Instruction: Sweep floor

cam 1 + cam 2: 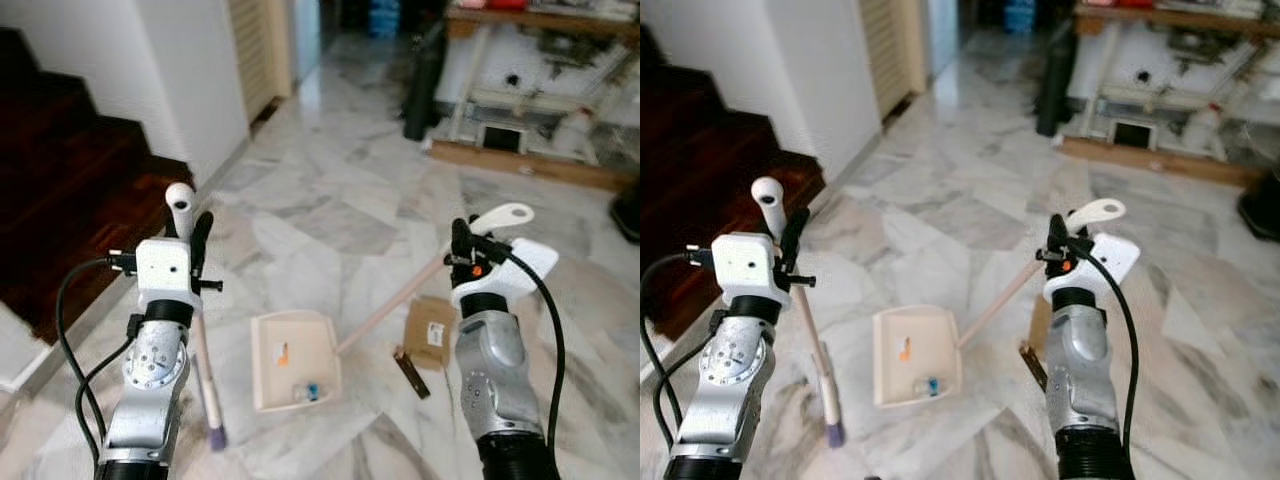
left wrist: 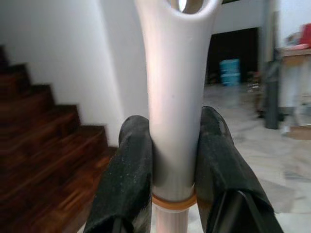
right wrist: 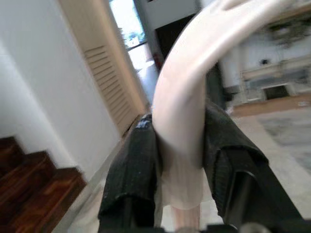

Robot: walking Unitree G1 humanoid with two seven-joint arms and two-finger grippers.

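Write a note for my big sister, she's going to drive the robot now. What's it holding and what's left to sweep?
Left gripper: shut on the broom handle. Right gripper: shut on the dustpan handle.
The dustpan rests on the marble floor, with small scraps already inside.
Left: a flat cardboard piece and a dark strip lie beside the pan, unswept.

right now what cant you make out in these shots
- Small debris in the dustpan: too small in the eye views to identify.
- Broom head: only a purple tip by the left arm; bristles can't be made out.
- Label on the flat cardboard piece: too small to read; the right arm covers its edge.
- Right wrist view: dustpan handle blurred; right tool blocks the floor.
- Left wrist view: left tool and handle hide the floor.
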